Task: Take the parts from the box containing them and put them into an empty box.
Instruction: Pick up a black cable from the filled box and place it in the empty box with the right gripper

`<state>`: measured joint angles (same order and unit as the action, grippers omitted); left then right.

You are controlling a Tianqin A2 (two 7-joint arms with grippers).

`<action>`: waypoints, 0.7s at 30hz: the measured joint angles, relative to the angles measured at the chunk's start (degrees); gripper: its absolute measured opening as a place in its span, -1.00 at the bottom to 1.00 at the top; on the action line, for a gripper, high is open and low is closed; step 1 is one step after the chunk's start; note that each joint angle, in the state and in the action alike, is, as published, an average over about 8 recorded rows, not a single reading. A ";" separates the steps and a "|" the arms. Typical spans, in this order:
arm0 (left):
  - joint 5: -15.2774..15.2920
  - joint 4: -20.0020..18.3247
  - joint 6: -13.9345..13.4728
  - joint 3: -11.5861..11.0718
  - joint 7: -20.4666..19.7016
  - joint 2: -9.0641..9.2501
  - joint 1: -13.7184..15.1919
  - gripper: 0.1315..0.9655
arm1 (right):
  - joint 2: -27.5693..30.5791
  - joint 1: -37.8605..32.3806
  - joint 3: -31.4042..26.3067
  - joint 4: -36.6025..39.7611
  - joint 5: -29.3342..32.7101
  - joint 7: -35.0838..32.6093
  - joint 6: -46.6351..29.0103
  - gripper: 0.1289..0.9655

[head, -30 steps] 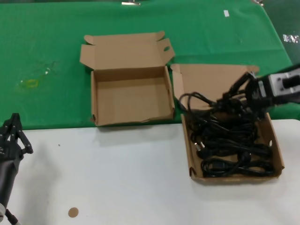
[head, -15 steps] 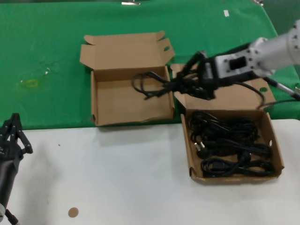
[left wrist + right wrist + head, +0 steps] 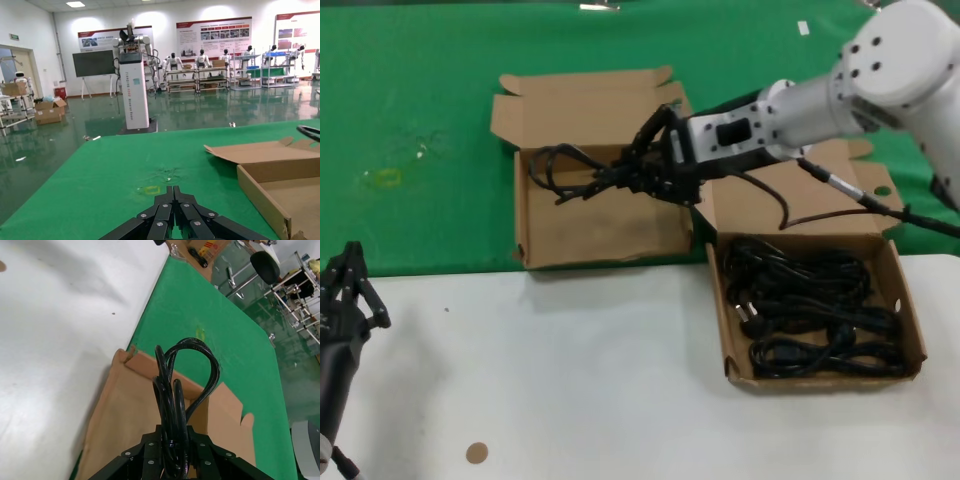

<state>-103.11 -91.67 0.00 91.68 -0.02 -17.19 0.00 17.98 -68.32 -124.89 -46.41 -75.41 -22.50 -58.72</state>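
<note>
The right gripper (image 3: 655,172) is hanging over the empty box (image 3: 600,215), clamped on a bundle of black cable (image 3: 570,170) whose loops are sticking out to the left, above the tray. From the right wrist view the cable (image 3: 177,390) is running straight out from between the fingers, pinched at the gathered middle of the coil, which is why the loops are holding together instead of spilling loose. The bundle is in the air, not touching the cardboard floor as far as I can tell. The arm's own cable is drooping back to the right under the arm, towards the full box (image 3: 815,300), so a snag on that box's raised lid is a risk worth watching.

That full box is sitting on the right, at the near edge of the green cloth (image 3: 420,100) and partly on the white table (image 3: 570,380), with several more black cables (image 3: 810,310) lying coiled in it. The empty box is just to its left, lid folded back on the far side so the tray is open from above.

The left gripper (image 3: 345,290) is waiting at the near left, well apart from both boxes, its fingers closed together in the left wrist view (image 3: 172,215).

My read: the carry is nearly over, and lowering and letting go is what is left for this cable.
</note>
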 joint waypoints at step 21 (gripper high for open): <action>0.00 0.00 0.00 0.00 0.00 0.00 0.00 -0.95 | -9.98 -5.69 0.83 20.53 -1.67 -11.26 5.67 -0.74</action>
<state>-103.11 -91.67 0.00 91.68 -0.02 -17.19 0.00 8.00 -74.01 -124.07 -25.88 -77.08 -33.76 -53.06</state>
